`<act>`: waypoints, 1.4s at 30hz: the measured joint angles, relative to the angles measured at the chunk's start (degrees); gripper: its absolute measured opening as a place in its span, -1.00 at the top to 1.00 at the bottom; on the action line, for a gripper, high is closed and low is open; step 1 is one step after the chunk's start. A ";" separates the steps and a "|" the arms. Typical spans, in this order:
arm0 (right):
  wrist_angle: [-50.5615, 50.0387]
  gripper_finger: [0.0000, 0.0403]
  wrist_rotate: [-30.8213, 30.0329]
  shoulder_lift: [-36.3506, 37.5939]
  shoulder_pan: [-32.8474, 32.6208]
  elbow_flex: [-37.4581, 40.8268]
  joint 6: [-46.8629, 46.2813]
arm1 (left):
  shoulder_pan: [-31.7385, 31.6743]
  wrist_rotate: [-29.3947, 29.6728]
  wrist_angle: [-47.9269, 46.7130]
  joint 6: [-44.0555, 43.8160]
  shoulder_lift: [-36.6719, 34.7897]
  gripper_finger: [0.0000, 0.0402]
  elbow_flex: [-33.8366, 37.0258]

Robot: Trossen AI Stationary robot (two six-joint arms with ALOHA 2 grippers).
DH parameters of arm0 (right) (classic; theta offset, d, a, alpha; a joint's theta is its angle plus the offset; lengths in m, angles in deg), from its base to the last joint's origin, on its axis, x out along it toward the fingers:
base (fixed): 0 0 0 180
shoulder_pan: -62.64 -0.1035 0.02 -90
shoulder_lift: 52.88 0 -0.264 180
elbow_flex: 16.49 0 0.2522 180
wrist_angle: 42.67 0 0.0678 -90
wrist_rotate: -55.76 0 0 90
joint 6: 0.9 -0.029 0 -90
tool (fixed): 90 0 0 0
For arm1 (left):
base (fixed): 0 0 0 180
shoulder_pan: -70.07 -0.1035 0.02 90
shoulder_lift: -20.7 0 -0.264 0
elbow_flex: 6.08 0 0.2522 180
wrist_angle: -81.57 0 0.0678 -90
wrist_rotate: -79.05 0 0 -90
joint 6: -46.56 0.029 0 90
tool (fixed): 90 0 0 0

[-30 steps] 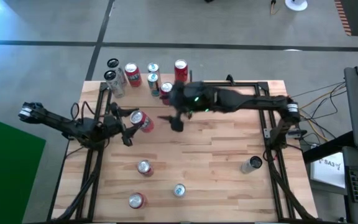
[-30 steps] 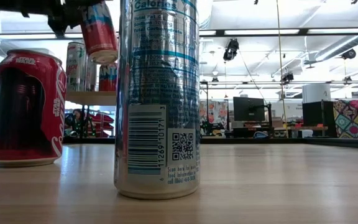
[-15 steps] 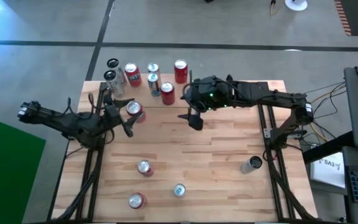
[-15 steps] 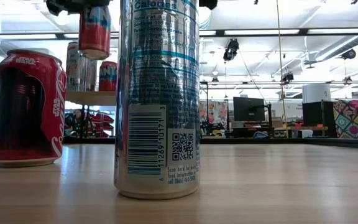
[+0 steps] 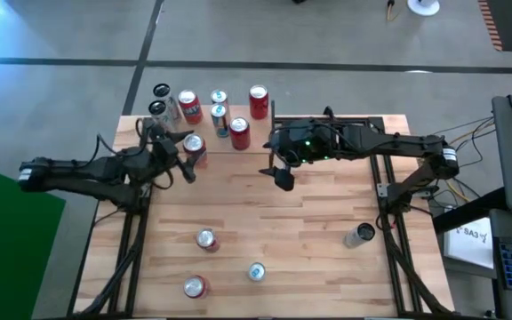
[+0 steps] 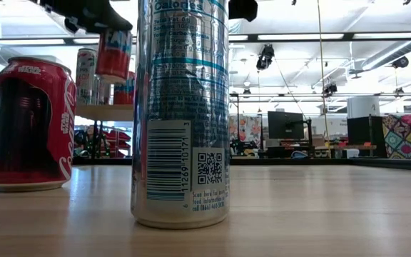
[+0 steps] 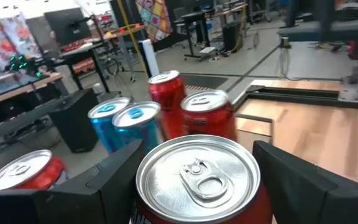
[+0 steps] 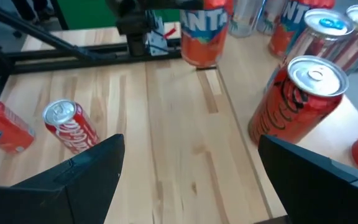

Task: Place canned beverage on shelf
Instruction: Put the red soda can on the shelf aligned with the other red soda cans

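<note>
The orange can (image 5: 194,148), clamped upright in the left gripper (image 5: 183,156) just above the shelf (image 6: 104,111) at the table's far left, requires a level descent clear of neighbouring cans (image 5: 238,133); the right gripper (image 5: 276,169) waits mid-table, jaws spread.
</note>
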 joint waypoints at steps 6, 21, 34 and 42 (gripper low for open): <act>5.01 -0.78 0.00 2.82 0.00 5.35 0.05 | -8.73 -9.21 0.60 0.20 -0.09 -0.33 0.31; 10.25 -0.78 0.08 5.21 0.00 10.75 0.16 | -15.69 -12.56 3.01 1.23 0.52 -0.34 1.85; 10.49 -0.78 0.13 4.90 0.00 10.77 0.72 | -16.77 -12.71 11.17 0.92 -0.68 -0.35 5.89; 11.14 -0.78 0.13 4.90 0.00 11.03 0.63 | -17.14 -12.36 12.04 0.67 -0.81 -0.35 7.44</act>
